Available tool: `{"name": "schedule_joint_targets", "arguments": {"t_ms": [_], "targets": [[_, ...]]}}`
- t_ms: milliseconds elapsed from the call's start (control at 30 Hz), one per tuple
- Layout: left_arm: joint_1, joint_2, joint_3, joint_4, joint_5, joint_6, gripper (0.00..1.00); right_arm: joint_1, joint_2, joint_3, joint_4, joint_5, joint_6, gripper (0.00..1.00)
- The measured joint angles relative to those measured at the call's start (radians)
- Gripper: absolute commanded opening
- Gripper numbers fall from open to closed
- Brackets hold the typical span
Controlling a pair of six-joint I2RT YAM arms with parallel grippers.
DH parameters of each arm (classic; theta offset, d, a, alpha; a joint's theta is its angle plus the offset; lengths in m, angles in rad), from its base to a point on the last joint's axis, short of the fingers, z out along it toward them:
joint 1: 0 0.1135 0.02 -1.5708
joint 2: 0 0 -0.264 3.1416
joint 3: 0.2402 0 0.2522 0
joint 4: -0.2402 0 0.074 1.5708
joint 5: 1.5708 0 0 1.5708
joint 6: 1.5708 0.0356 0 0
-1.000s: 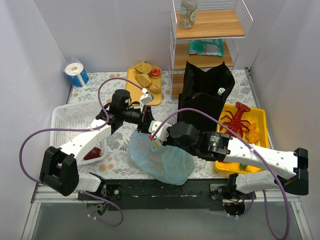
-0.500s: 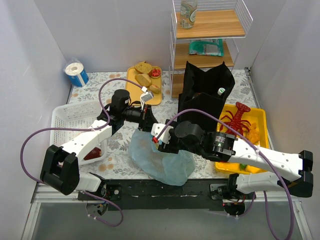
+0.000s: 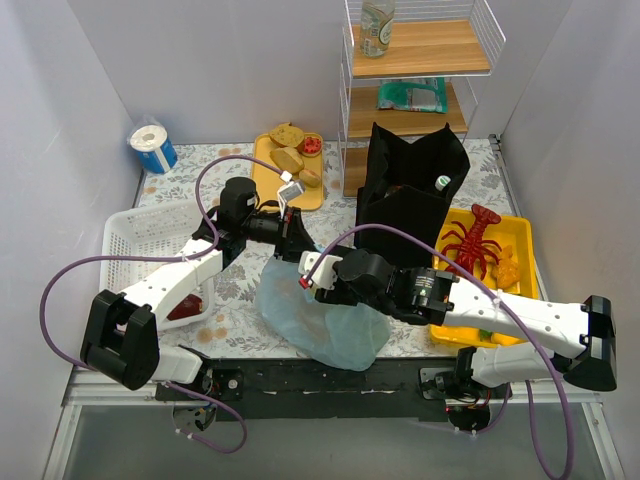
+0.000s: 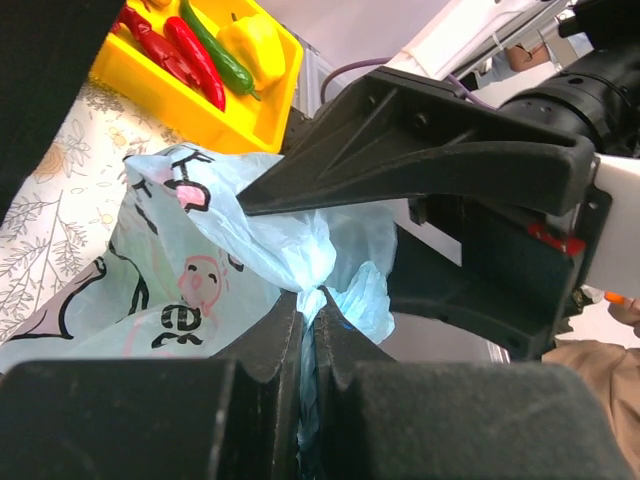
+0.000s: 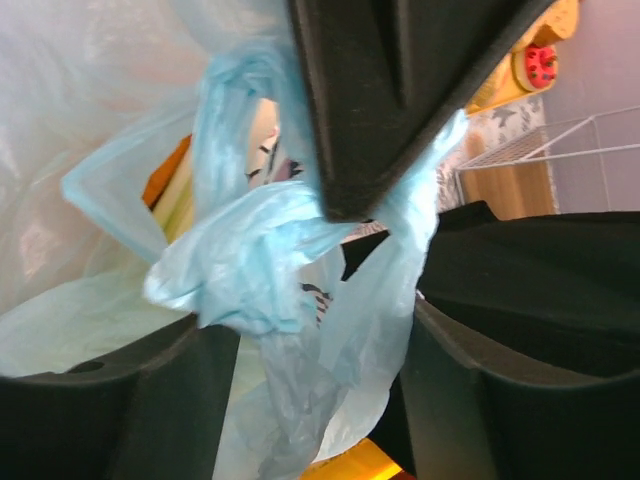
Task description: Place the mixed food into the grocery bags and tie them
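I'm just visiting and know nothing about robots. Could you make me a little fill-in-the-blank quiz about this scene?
The left tool pinches the handle of the ___ plastic bag.
The red lobster lies in a ___ tray.
The tall stiff bag beside the shelf is ___.
Missing: light-blue; yellow; black.

Open tabletop [image 3: 190,162] left of bread tray [image 3: 263,150]; black bag [image 3: 400,205] close right.

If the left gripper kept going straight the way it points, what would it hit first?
Probably the blue bag's bunched handles, pinched in its fingers; the right gripper sits just beyond, though depth is unclear.
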Motion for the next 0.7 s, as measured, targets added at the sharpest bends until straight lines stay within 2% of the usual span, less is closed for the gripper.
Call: {"name": "schedule_joint_targets", "arguments": {"t_ms": [33,167,233,400,433,467,533,600,700], "targets": [[0.000,0.000,0.000,0.000,0.006,-0.001,0.00,0.000,0.000,-0.004,0.011,0.018,-0.002,0.52],[0.001,0.000,0.000,0.000,0.042,-0.002,0.00,-0.001,-0.004,-0.011,0.040,0.033,-0.019,0.32],[0.001,0.000,0.000,0.000,0.064,-0.002,0.04,-0.003,-0.009,-0.011,0.047,0.021,-0.023,0.21],[-0.004,0.000,0.000,0.002,0.102,0.000,0.15,-0.020,-0.015,-0.011,0.050,-0.024,-0.019,0.20],[-0.006,0.000,0.000,0.003,0.106,0.001,0.18,-0.024,-0.015,-0.011,0.050,-0.035,-0.019,0.21],[-0.009,0.000,0.000,0.005,0.111,0.001,0.27,-0.028,-0.015,-0.011,0.050,-0.044,-0.018,0.21],[-0.013,0.000,0.000,0.010,0.118,0.000,0.34,-0.035,-0.015,-0.011,0.048,-0.061,-0.016,0.20],[-0.020,0.000,0.000,0.017,0.123,-0.005,0.39,-0.041,-0.015,-0.011,0.046,-0.075,-0.014,0.19],[-0.035,0.000,-0.001,0.026,0.124,-0.009,0.41,-0.054,-0.015,-0.011,0.044,-0.098,-0.005,0.18]]}}
